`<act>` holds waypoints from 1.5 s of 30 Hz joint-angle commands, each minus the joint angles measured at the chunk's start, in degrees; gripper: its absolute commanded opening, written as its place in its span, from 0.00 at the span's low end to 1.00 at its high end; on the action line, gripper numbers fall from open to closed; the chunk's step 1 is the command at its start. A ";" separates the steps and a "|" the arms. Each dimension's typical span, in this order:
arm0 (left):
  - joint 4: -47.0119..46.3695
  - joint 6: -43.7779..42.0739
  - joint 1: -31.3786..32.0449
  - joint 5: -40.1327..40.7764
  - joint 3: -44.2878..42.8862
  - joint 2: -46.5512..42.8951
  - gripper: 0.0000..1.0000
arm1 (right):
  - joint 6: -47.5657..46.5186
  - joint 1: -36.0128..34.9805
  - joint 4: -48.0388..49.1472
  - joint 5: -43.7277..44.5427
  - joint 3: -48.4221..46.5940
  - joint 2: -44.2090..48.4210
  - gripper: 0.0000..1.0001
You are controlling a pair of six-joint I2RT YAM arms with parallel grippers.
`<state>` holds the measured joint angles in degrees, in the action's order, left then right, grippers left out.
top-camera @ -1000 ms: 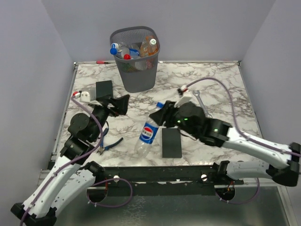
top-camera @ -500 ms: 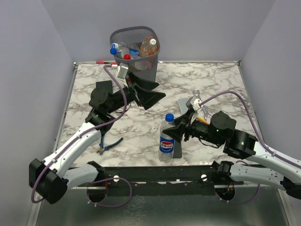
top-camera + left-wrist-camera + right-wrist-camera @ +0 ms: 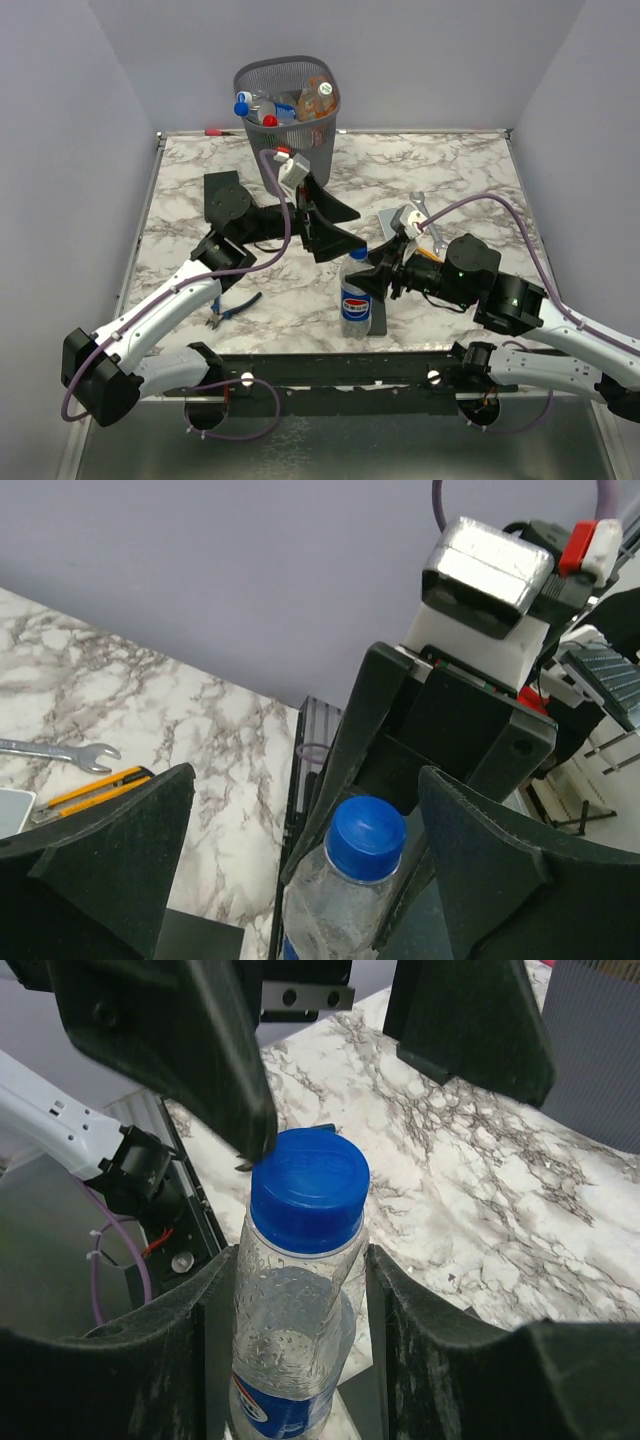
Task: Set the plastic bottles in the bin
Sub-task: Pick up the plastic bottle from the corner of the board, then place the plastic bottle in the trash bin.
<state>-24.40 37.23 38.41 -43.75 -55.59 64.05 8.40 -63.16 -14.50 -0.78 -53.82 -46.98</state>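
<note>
Right tool (image 3: 368,283): closed on a bottle (image 3: 355,297). One finger (image 3: 120,1360) sits on each side of the clear body, below the neck, pads against the plastic.

Bottle: upright in that grip, blue cap (image 3: 308,1188) on, blue label with a red-and-white logo low on the body. The wall above the label looks beaded.

Under the right tool: a black slab (image 3: 378,318) lies flat on the marble counter (image 3: 450,170). The bottle's base is over the slab's left edge. Cannot tell whether it rests there or hangs just clear.

Left tool (image 3: 362,232): open wide, holding nothing. It sits just beyond the right tool and a little higher, reaching in from the left. From its own wrist camera the two fingers stand either side of the cap, with the right tool's body behind. From the right wrist camera one fingertip (image 3: 245,1125) comes down very near the cap's rim. Contact cannot be told.

Farther out, on the right tool's far side: a wrench (image 3: 60,750) and a yellow-orange knife (image 3: 100,783) lie side by side on the counter.

Left of both tools, near the counter's front edge: blue-handled pliers (image 3: 232,308), lying flat.

Well beyond the left tool, at the counter's back edge: the bin (image 3: 290,160), standing upright. It is filled to the rim with bottles (image 3: 285,100), showing blue caps, a red cap and a white one at the right side.
</note>
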 commanded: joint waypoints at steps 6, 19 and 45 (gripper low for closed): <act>14.03 -12.64 4.21 1.31 -1.95 -0.57 0.88 | -1.48 -0.24 -0.29 0.50 -2.17 -1.44 0.31; 14.53 -13.06 5.31 8.41 -2.76 -1.35 0.00 | 0.36 -0.25 -0.88 -1.48 -3.25 -1.19 0.87; -15.74 -49.56 -11.65 55.84 -51.38 38.57 0.00 | 10.81 -0.22 -4.76 6.22 3.00 18.68 1.00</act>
<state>-32.67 -6.66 28.40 8.43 -106.24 96.23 16.38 -63.16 -19.18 0.95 -55.20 -29.12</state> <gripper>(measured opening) 0.332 0.998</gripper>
